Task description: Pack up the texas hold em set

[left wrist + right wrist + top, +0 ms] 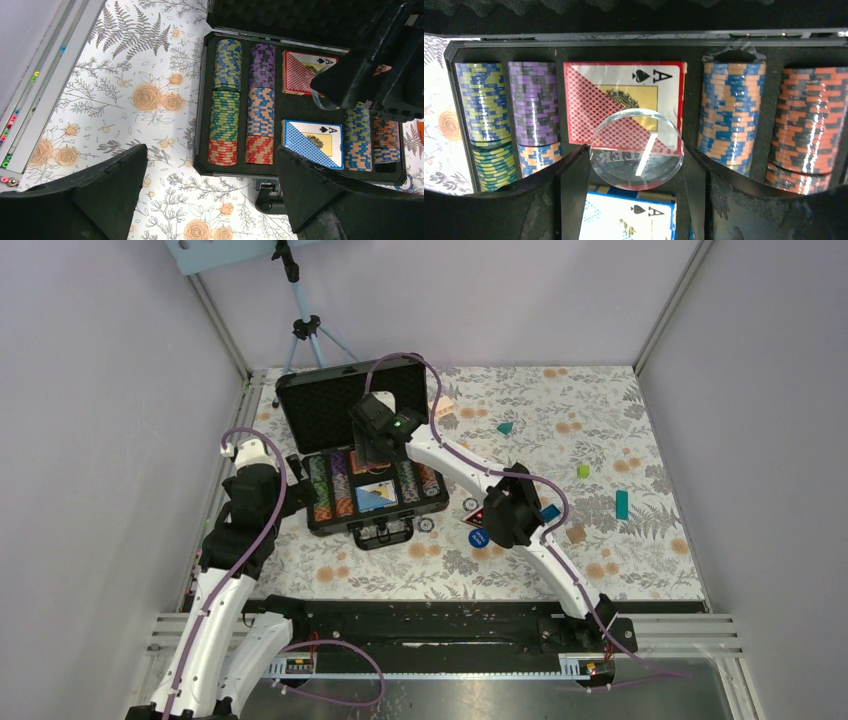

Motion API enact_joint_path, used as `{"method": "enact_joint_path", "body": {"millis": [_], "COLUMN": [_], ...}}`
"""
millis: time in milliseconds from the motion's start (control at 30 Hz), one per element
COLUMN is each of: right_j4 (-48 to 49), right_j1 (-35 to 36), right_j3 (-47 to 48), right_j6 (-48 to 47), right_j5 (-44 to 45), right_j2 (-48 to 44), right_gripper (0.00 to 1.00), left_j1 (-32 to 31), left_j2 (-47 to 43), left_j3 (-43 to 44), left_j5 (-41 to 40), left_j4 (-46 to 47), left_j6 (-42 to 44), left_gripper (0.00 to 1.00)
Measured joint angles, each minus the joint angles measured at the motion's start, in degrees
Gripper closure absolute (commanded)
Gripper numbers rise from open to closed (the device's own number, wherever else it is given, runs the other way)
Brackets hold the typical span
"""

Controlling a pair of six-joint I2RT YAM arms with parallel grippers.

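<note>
1. Surroundings: floral table cover (600, 570). Loose on it, right of the case, are a teal block (622, 504), a small green block (583, 471) and a blue round disc (477, 538). Small round discs (470, 504) lie near the case's near right corner. A tripod (305, 330) stands beyond the far left edge.
2. Obstruction: the right arm (455, 462) reaches from near right across the case. In the left wrist view it hides a corner of the red deck.
3. Briefcase (320, 415): far left on the table, open, foam-lined lid raised at the far side.
4. Contents: two rows of poker chips (225, 100) at left and two at right. Between them lie a red-backed deck (624, 92), far, and a blue-backed deck (312, 142), near.
5. Right gripper (637, 167): fingers partly closed, pinching a clear disc (637, 145) over the two decks.
6. Left gripper (212, 200): jaws wide, empty, just near-left of the case.
</note>
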Motion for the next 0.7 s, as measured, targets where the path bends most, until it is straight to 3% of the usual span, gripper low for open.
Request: {"method": "enact_joint_path", "body": {"millis": [433,700], "right_j4": [6.4,7.6], "right_j1": [0.0,0.0], "right_j3": [0.5,1.2], "right_j6": [-3.0,-3.4], "right_j5": [0.2,0.0], "right_j2": [2.2,3.2], "right_gripper": [0.44,0.30], "left_j1": [0.0,-0.1], "left_j2": [0.0,0.0], "left_j3": [0.0,0.0], "left_j5": [0.0,0.0], "left_j4": [0.0,0.0], "left_j6": [0.0,0.0], "left_gripper": [0.01,0.01]}}
